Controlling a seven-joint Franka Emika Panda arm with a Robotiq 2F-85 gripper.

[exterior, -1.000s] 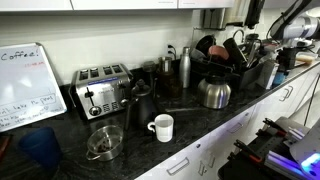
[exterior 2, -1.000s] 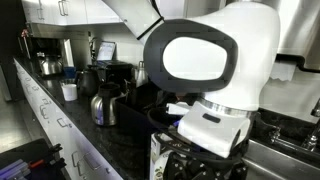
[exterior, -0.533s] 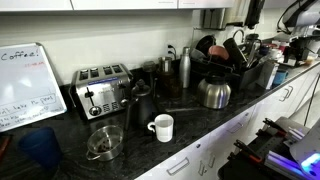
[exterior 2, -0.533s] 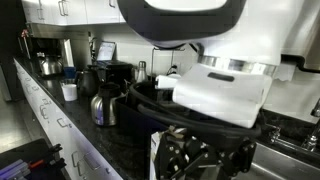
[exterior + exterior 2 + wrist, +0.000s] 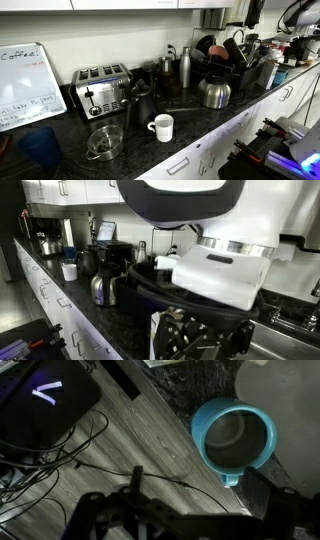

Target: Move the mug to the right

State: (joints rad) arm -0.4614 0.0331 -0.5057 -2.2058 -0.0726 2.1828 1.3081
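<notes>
Wrist view: teal mug (image 5: 232, 440) seen from above at the front edge of the dark stone bench (image 5: 190, 385), open side up, handle toward the gripper (image 5: 205, 512); gripper dark and blurred, its fingers wide apart; in an exterior view, white mug (image 5: 162, 126) near front edge, steel kettle (image 5: 213, 92) mid-bench.

On the surface (image 5: 190, 120), the white mug (image 5: 162, 127) stands before the toaster (image 5: 102, 88), the kettle (image 5: 213, 92) to its right, the whiteboard (image 5: 30, 85) leftmost; the wrist view has the mug (image 5: 233, 440) upper right.
</notes>
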